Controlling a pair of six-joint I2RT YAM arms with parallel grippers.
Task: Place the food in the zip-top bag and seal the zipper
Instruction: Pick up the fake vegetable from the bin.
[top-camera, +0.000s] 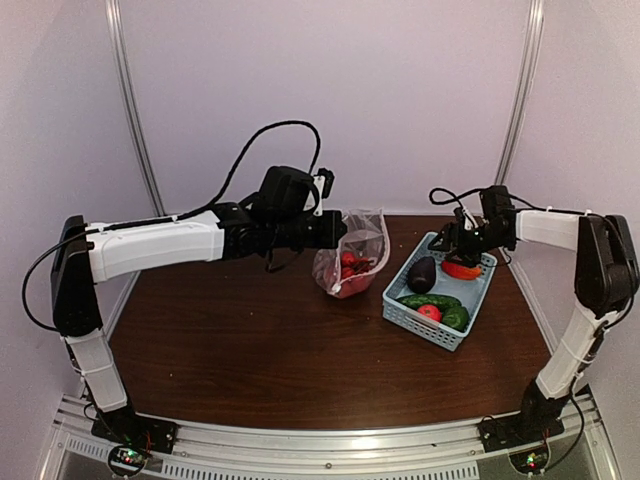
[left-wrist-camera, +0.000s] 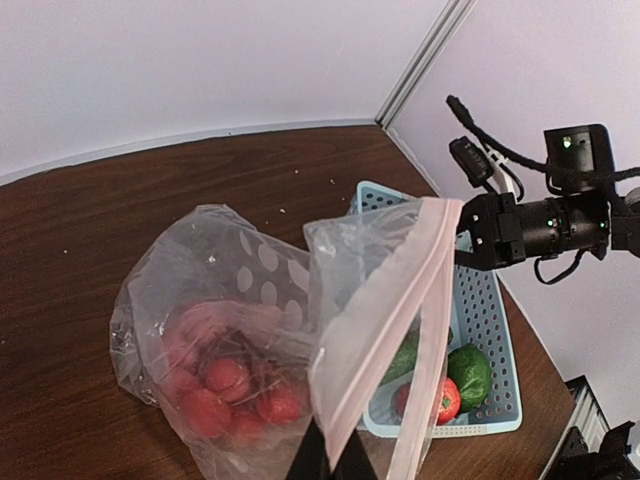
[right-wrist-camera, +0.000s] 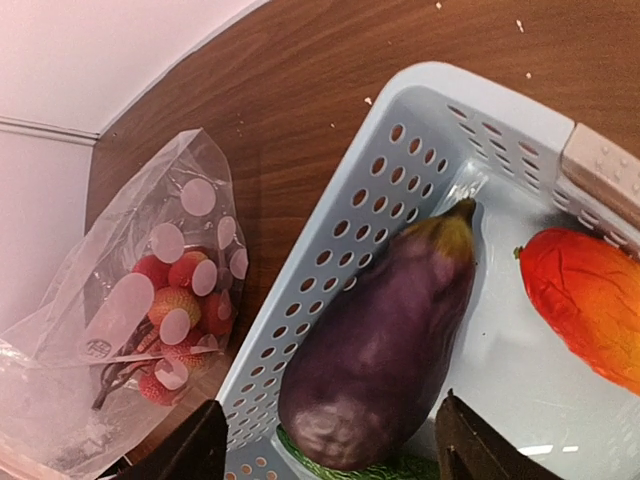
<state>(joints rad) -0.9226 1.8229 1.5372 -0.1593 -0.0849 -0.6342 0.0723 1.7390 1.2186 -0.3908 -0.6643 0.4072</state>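
Observation:
The clear dotted zip-top bag (top-camera: 352, 262) stands on the table with the cluster of red fruits (left-wrist-camera: 225, 390) inside. My left gripper (top-camera: 338, 230) is shut on the bag's rim by the whitish zipper strip (left-wrist-camera: 385, 340) and holds the mouth up; its fingertips (left-wrist-camera: 330, 462) pinch the plastic. My right gripper (top-camera: 450, 243) is open above the light-blue basket (top-camera: 400, 312), its fingers (right-wrist-camera: 195, 445) straddling the dark purple eggplant (right-wrist-camera: 385, 350). The orange-red piece (right-wrist-camera: 590, 300), green cucumber (top-camera: 428, 300), red tomato (top-camera: 430, 312) and green lump (top-camera: 457, 318) lie in the basket.
The basket sits right of the bag near the table's right edge. White walls with metal corner rails (top-camera: 135, 100) close in the back and sides. Bare brown tabletop (top-camera: 250, 350) lies in front of the bag.

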